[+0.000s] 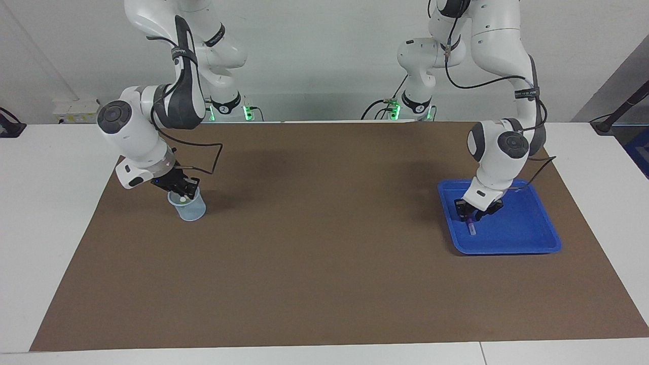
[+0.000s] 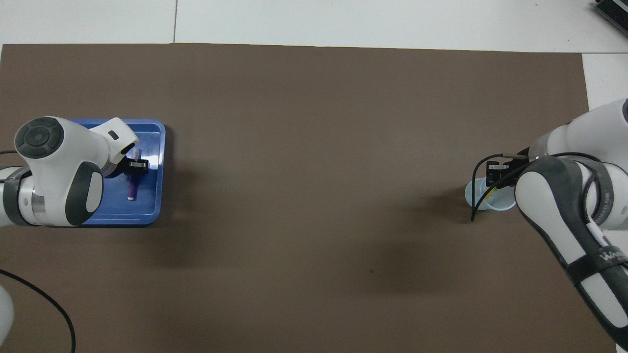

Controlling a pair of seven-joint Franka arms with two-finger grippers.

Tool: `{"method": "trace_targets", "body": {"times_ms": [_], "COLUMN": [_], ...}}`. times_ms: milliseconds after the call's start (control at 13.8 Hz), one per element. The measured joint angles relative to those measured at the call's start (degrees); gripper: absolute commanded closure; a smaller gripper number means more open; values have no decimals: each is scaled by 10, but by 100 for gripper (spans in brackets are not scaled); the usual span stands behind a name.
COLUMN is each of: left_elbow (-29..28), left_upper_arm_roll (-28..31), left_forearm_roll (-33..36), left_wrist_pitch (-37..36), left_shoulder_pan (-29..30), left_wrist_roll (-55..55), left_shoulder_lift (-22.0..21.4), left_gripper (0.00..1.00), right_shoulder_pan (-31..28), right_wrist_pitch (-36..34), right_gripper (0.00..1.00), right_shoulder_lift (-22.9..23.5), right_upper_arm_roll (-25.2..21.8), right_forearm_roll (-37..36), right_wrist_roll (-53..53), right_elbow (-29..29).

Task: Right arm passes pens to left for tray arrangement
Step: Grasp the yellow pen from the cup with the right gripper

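The blue tray (image 1: pixel 527 238) lies at the left arm's end of the table, also in the overhead view (image 2: pixel 149 206). My left gripper (image 1: pixel 469 215) is low over it, opening around the top of the purple pen (image 1: pixel 471 226), which has its pale end down at the tray floor (image 2: pixel 131 190). My right gripper (image 1: pixel 183 192) is at the mouth of the pale-blue cup (image 1: pixel 191 210) at the right arm's end. A whitish pen end (image 1: pixel 182 199) shows in the cup, and a yellow pen (image 2: pixel 490 194) shows from above. The green pen is hidden.
A brown mat (image 1: pixel 324 253) covers most of the white table. The right arm's elbow and cable (image 2: pixel 564 196) hang over the cup in the overhead view. The tray holds nothing but the purple pen.
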Motion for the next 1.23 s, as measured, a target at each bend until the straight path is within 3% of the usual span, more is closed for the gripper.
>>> {"method": "trace_targets", "body": {"times_ms": [145,362,652,797,1087,1232], "left_elbow": [0,11,104,133,188,220], "left_upper_arm_roll": [0,0,0,-2,-7,-14], "left_forearm_roll": [-7,-74,-132,-139,-188,-212], "left_wrist_pitch": [0,-15,-152,-180,-256,-294], "left_shoulder_pan": [0,1,2,2,1,0], "left_wrist_roll": [-6,-9,-29,-49,-108,-172], "left_shoulder_lift": [1,1,2,2,-1,-8], "left_gripper": [0,0,0,0,0,0], "right_shoulder_pan": [0,1,31,56,110,133], "right_wrist_pitch": [-41,-115,-215,-257,-275,-271], "right_gripper": [100,100,100,100,100,100], "right_shoulder_lift": [0,-8,-43,-53,-63,-69], "right_upper_arm_roll": [0,4,8,11,13,14], "right_forearm_roll": [0,0,-13,-13,-5,36], "right_wrist_roll": [-5,-6,-7,-7,-7,12], "right_elbow": [21,65,132,171,200,203]}}
